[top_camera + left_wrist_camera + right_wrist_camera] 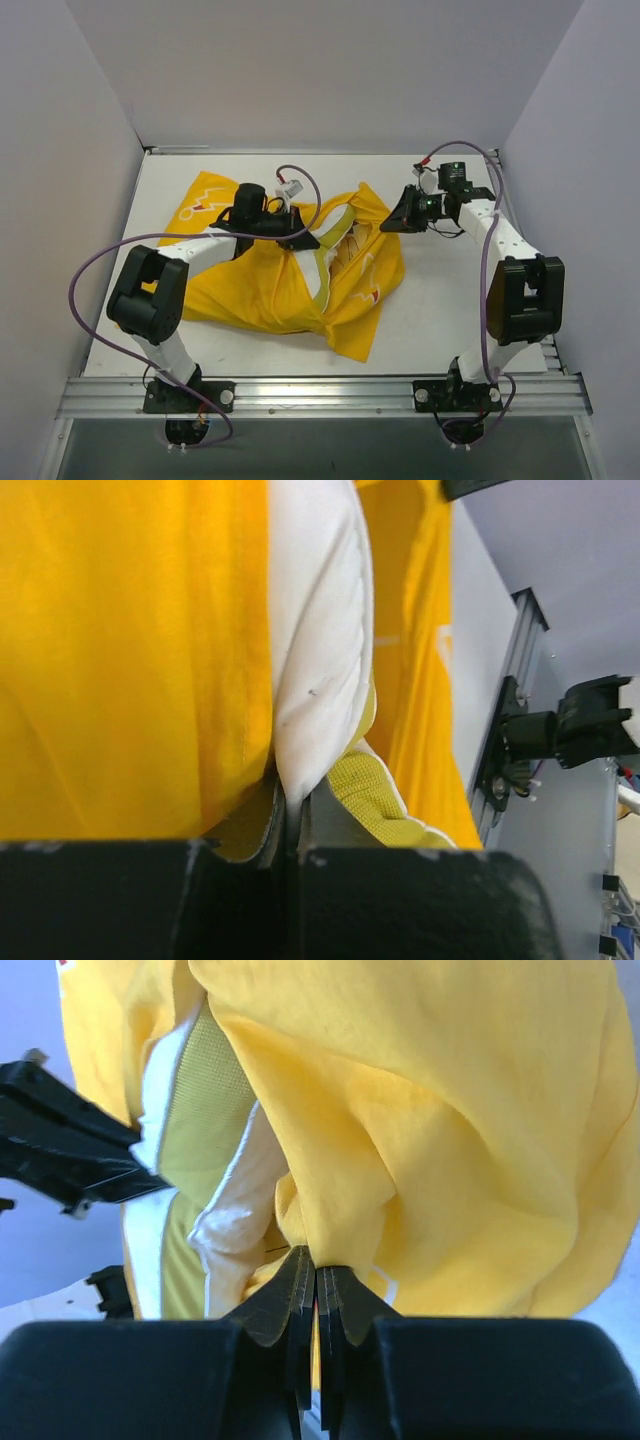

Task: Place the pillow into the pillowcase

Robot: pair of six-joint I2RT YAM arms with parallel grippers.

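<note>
Left gripper (308, 240) is clamped shut on the white edge of the pillow (326, 262), which stands up directly ahead of its fingertips, partly wrapped in the bright yellow pillowcase (250, 290). Right gripper (384, 226) is pinched closed on a fold of pillowcase cloth at its tips. The pillow sits just beyond that fold, toward the left gripper. Most of the pillowcase lies crumpled on the white tabletop (450, 310), spreading beneath the left gripper and its arm.
</note>
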